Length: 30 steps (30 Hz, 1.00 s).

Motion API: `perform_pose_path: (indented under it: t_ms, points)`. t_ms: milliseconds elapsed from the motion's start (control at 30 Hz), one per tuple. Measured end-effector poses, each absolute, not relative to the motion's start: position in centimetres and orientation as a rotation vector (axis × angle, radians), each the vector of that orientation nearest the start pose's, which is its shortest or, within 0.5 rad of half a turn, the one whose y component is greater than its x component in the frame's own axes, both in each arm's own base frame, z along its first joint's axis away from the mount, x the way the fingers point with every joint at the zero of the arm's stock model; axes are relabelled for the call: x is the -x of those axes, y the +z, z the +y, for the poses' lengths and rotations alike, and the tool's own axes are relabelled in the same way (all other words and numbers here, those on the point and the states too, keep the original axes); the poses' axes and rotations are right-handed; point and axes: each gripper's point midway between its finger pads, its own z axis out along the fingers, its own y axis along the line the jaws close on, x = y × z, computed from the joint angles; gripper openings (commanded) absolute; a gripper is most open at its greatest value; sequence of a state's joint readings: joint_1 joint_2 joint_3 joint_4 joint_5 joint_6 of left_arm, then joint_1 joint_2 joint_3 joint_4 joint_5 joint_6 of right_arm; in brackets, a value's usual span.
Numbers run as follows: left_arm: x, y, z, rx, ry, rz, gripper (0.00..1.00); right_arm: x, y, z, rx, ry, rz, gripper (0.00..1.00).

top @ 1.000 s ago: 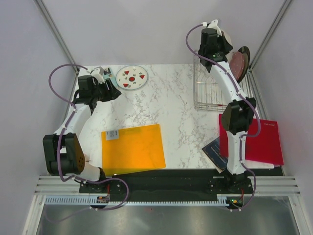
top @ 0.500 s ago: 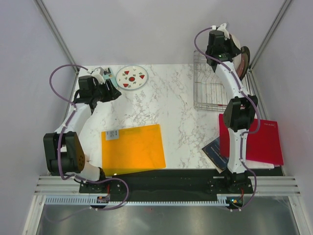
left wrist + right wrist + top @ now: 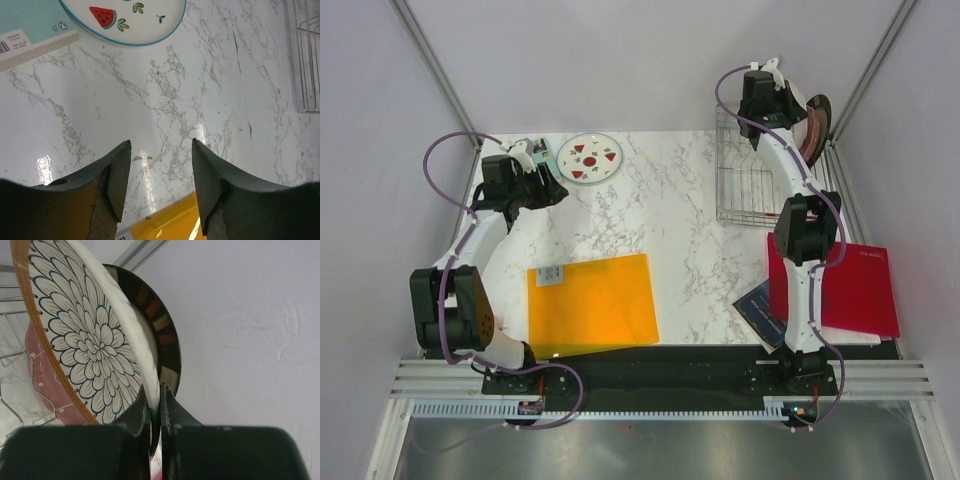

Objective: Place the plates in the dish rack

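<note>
Marbled white tabletop (image 3: 670, 215) from above: the left gripper (image 3: 552, 192) hovers near the round white plate with red and green shapes (image 3: 594, 158); the right gripper (image 3: 778, 95) is over the silver wire dish rack (image 3: 745, 190).

Left wrist: jaws apart over bare marble.

Right wrist: jaws pinch the upright white petal-patterned plate (image 3: 95, 345), in front of the pink dotted plate (image 3: 45, 385) and the dark-rimmed plate (image 3: 162, 325).
</note>
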State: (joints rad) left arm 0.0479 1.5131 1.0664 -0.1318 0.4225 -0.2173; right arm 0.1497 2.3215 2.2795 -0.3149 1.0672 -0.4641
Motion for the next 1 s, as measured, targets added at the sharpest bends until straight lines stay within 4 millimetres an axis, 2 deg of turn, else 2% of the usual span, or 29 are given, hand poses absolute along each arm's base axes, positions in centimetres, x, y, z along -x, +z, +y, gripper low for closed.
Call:
perform_pose_path:
  t_ms: [167,467,500,533,633,733,800,900,1000]
  points:
    - [-42.6,16.1,-6.0,0.037,-0.552,2.151,0.58,-58.9,25.8,-7.4,-0.167,-1.207,1.925,0.0]
    - [-43.0,15.1,-5.9,0.046,-0.554,2.176,0.6,-59.3,22.0,-6.6,-0.162,-1.158,1.995,0.01]
    - [-43.1,15.0,-5.9,0.048,-0.554,2.178,0.61,-59.3,21.9,-6.6,-0.166,-1.158,1.995,0.06]
    - [-43.3,14.9,-5.9,0.049,-0.554,2.181,0.6,-59.3,21.7,-6.6,-0.17,-1.156,1.996,0.21]
    - [-43.7,14.4,-5.9,0.063,-0.56,2.193,0.6,-59.4,21.5,-6.3,-0.171,-1.137,1.999,0.43]
    - [-43.9,13.8,-5.9,0.082,-0.569,2.207,0.6,-59.3,21.5,-6.3,-0.165,-1.143,2.004,0.57]
    - [-44.1,13.7,-6.0,0.09,-0.573,2.212,0.6,-59.1,21.6,-6.4,-0.163,-1.153,2.005,0.59]
    - [-44.4,13.8,-6.0,0.092,-0.574,2.208,0.6,-58.9,22.7,-6.4,-0.164,-1.149,1.996,0.64]
    - [-44.6,14.2,-5.9,0.089,-0.572,2.199,0.6,-58.6,23.8,-6.0,-0.151,-1.139,1.99,0.78]
